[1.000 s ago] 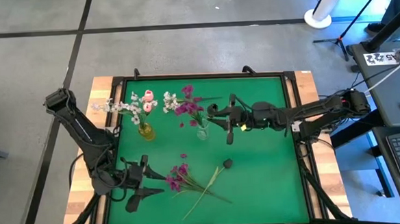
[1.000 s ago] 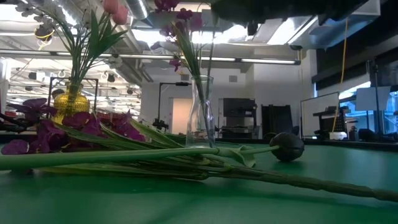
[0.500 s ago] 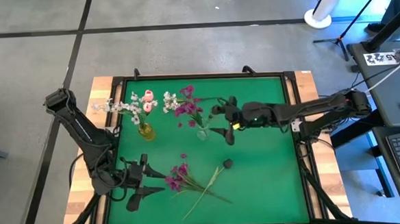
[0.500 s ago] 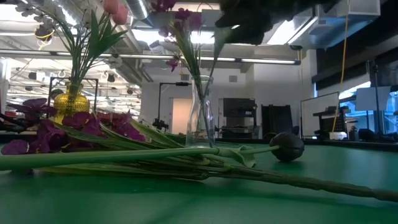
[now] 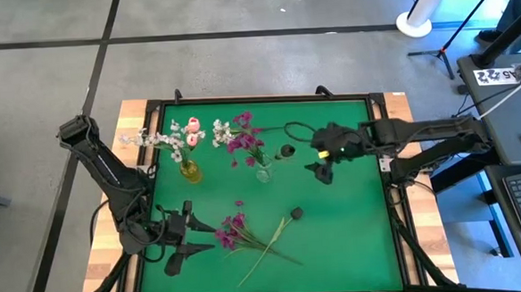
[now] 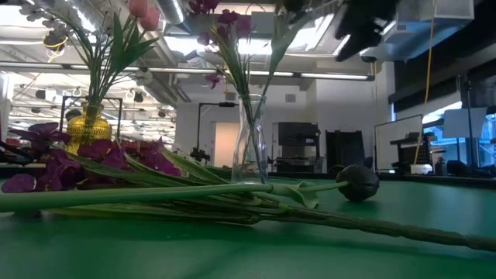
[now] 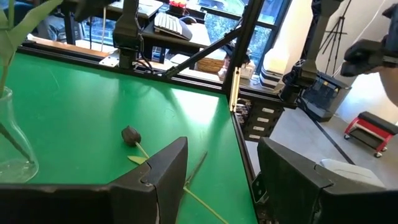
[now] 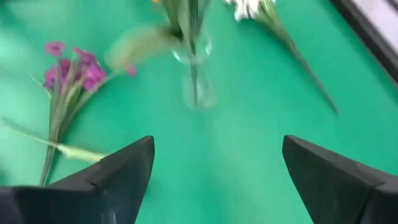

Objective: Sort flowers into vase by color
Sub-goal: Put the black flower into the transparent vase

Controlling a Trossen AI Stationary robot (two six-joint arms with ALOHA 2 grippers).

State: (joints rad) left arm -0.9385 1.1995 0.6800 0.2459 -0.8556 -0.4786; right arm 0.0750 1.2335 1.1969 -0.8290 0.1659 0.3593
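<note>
The right hand hangs above the green counter, just to the right of the clear glass vase, its fingers spread wide and holding nothing. That vase holds magenta-purple flowers and a dark-headed stem leaning toward the right hand. Beside it, a yellow vase carries the white and pale pink flowers. More magenta flowers and a dark-headed flower lie flat on the counter near the front. The left hand hangs still above the counter at the front left, its fingers parted and empty.
</note>
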